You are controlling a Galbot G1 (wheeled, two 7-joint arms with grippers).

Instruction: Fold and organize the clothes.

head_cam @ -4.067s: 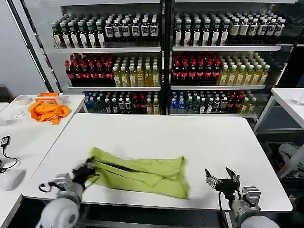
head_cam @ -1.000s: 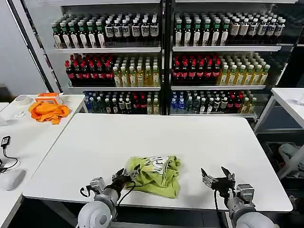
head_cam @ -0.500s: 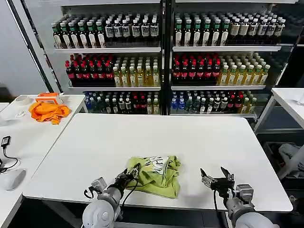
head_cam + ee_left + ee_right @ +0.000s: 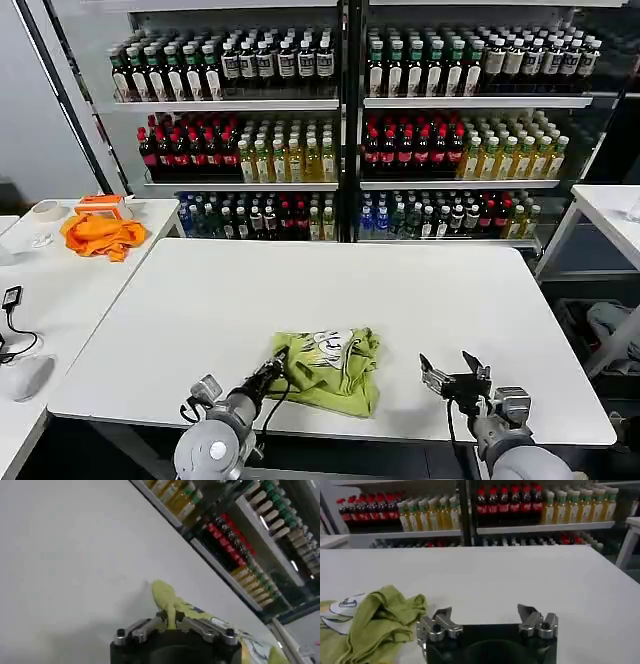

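We have the T-shirt [image 4: 328, 368] bunched at the bench's [image 4: 400, 290] 6 o'clock edge, unfinished; left pincer [image 4: 275, 362] pinches it, right pincer [image 4: 448, 378] gapes.

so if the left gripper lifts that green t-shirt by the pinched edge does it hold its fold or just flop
Likely flops: the T-shirt lies in soft creases, so the fold probably opens as it hangs. The left gripper pinches only a thin bit of cloth, which may slip. It looks light; pushed, it would probably bunch rather than slide.

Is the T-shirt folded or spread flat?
Folded, roughly: the T-shirt lies bunched in a compact, wrinkled pile, print up, with the left gripper shut on its edge.
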